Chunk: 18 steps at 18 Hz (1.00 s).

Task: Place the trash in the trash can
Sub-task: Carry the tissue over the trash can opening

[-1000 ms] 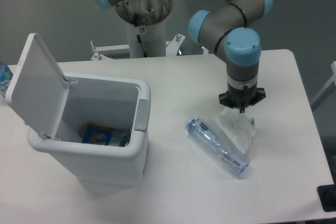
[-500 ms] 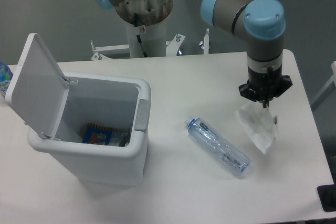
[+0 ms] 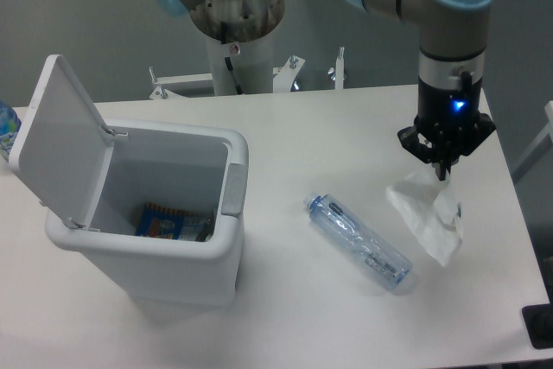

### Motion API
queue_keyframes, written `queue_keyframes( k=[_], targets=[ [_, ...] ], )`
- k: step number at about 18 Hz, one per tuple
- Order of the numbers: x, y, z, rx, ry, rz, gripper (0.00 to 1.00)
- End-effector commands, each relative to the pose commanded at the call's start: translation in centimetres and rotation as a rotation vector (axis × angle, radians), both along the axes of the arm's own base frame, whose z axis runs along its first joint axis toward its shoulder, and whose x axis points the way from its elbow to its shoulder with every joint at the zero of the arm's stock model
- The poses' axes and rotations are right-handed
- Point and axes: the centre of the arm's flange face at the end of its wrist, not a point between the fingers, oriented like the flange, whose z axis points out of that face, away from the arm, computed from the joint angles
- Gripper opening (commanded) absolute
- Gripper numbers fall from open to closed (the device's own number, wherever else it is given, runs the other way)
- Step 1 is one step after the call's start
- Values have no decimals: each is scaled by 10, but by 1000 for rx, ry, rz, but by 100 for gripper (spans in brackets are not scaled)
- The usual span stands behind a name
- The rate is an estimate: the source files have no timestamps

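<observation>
Claw (image 3: 444,170) fingertips visible below its body, pinched on plastic bag (image 3: 429,216) hanging above bench (image 3: 346,127), bottle (image 3: 358,242) lying beside, trash can (image 3: 147,213) lid open, contents indistinct.

A white tabletop (image 3: 302,136) with rounded corners carries the things. On its left stands the white trash can (image 3: 164,244), lid tipped up and open. Right of it, well apart, the clear bluish plastic bottle (image 3: 358,242) lies on its side, blue cap toward the can.
</observation>
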Motion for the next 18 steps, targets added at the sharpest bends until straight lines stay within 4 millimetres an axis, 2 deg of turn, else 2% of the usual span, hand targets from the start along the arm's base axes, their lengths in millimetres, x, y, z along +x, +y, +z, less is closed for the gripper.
queue_keyframes(
  k=[1,3,5,6,8,10,12,13,16,18],
  targets=[
    [6,1,11,28,1,2,0],
    [15,7,18,74,-21,6,0],
    [44,19,38,111,-19,-5,0],
    [56,29,39,117,-29,-10,0],
    [90,43,57,144,-30,-22,0],
    [114,59,61,166,-57,-36,0],
    [141,67,76,208,-78,-56,0],
    [148,69,77,218,-93,-51,0],
    [194,79,82,232,-111,-111,0],
    [224,74,80,243,-133,-151,0]
  ],
)
